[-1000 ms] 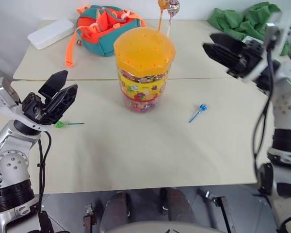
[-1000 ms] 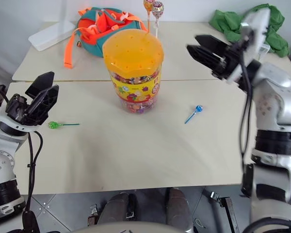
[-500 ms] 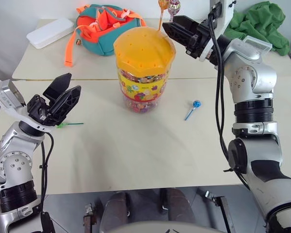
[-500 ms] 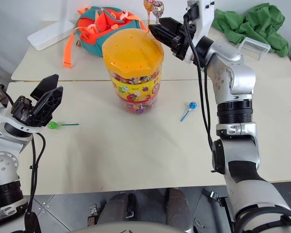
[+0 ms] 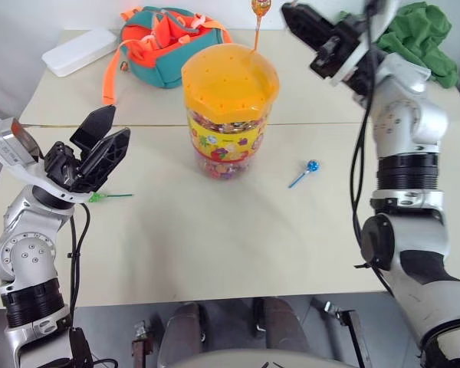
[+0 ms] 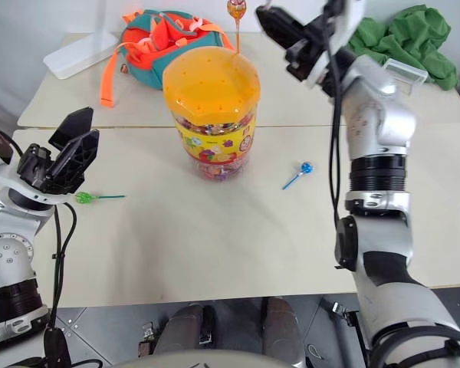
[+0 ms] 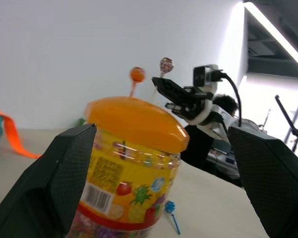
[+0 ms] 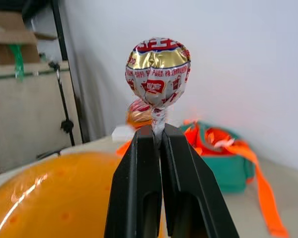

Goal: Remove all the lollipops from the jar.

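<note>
right gripper: the right gripper (image 8: 156, 131) is pinched tight on the stick of the pink lollipop (image 8: 158, 73), just under the wrapped ball, up above the far right of the jar's lid
pink lollipop: looks already clear of the lid, though its lower stick is hidden behind the fingers
handling: light as anything, thin stiff stick, crinkly foil ball; the stick right below the ball is the place to hold, the wrapper would slip
jar: the jar (image 5: 228, 115) stands upright mid-table, orange lid (image 5: 229, 77) on, tall enough to tip if a stick drags sideways
orange lollipop: the orange lollipop (image 5: 259, 8) is planted in the lid's far edge, last one in, so the job looks three parts done
left gripper: the left gripper (image 5: 97, 149) hangs spread wide and empty, near left, well apart from the jar
on the table: green lollipop (image 5: 96, 197) by the left gripper, blue lollipop (image 5: 312, 165) right of the jar
changed: a second ago the right gripper was half open out to the right and two lollipops stood in the lid; now it has closed, lifted, and only one stands there
</note>
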Available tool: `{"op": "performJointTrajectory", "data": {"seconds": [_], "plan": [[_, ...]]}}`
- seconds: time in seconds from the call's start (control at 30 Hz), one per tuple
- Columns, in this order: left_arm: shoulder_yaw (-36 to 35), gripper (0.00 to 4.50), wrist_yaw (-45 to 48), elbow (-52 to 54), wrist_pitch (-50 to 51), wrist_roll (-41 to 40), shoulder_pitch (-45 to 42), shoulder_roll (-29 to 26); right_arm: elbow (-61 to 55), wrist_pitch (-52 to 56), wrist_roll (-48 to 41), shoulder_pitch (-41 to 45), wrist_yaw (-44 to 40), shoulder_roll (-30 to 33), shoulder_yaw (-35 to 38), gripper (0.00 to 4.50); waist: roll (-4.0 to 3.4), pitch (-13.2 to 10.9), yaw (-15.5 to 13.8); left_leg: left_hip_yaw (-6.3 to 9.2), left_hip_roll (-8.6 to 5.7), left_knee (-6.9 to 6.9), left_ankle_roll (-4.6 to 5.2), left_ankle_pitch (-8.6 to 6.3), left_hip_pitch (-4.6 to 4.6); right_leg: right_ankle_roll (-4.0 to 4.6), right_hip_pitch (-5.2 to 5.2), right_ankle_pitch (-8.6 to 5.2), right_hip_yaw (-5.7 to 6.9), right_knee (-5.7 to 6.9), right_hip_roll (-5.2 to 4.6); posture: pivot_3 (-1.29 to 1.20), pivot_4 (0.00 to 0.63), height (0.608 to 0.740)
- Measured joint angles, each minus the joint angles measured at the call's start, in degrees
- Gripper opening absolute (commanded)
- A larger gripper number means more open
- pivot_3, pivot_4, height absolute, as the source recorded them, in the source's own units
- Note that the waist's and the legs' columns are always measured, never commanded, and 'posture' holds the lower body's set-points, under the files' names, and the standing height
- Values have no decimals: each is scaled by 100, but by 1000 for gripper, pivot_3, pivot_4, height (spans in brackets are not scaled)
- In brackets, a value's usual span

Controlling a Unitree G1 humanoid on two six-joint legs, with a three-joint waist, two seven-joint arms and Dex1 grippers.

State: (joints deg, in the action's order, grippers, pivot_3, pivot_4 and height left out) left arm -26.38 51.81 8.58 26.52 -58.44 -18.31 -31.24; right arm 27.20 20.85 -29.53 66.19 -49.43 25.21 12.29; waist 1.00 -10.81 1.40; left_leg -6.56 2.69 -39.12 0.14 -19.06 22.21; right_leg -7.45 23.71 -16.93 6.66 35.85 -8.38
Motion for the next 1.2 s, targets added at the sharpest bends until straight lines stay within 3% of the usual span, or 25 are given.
{"op": "performJointTrajectory", "data": {"seconds": [0.13,0.23,0.43,0.5,0.53,0.77,0.97,1.1,1.2], "plan": [[353,4500,561,-15,-80,329,-99,-374,-115,234,349,-381,-452,1312,-207,16,2,1,-38,-1,-2,4,2,-1,4,-1,0,0,3,-12,0,0,150,740],[573,4500,1118,-32,-227,743,4,-786,-420,267,1241,-1908,-1270,2846,-977,16,3,2,-106,-15,0,13,0,-8,0,-1,0,0,3,-31,2,0,150,740],[845,4500,1761,-97,-476,1141,132,-944,-447,-583,2156,-3757,-1649,3532,-1481,16,-20,-12,16,-45,3,1,-1,2,-10,1,2,0,-12,-26,1,0,150,740],[879,4500,1841,-186,-571,1222,126,-938,-436,-674,2163,-3930,-1638,3528,-1414,16,-23,-13,59,-56,6,1,-2,6,-19,9,1,3,-20,-24,1,0,150,740],[902,4500,1849,-224,-600,1248,123,-915,-438,-722,2149,-4026,-1630,3523,-1357,524,-23,-13,62,-54,8,1,-2,8,-22,10,0,4,-20,-20,1,0,150,740],[743,4500,1489,-264,-536,1147,128,-654,-661,-749,1475,-3978,-1735,3067,-801,2752,-23,-13,15,-43,8,-2,0,6,-17,10,0,5,-17,-21,0,0,150,740],[-392,4500,-16,-535,-12,105,-46,-133,-1902,238,-385,-2276,-1355,1754,-59,2752,-22,-13,18,-17,17,-3,-7,7,-26,17,-3,9,0,7,2,0,150,740],[-644,4500,-381,-609,105,-174,-55,-22,-1548,352,-202,-1192,-681,744,-528,2752,-18,-11,-10,-9,7,-9,-6,5,-10,12,-1,12,9,4,-7,0,150,740],[-576,4500,-366,-593,174,-189,-43,-13,-620,278,193,-367,-181,131,-786,2752,-18,-11,-14,-9,2,-10,-4,5,-2,8,2,14,11,3,-8,0,150,740]]}}
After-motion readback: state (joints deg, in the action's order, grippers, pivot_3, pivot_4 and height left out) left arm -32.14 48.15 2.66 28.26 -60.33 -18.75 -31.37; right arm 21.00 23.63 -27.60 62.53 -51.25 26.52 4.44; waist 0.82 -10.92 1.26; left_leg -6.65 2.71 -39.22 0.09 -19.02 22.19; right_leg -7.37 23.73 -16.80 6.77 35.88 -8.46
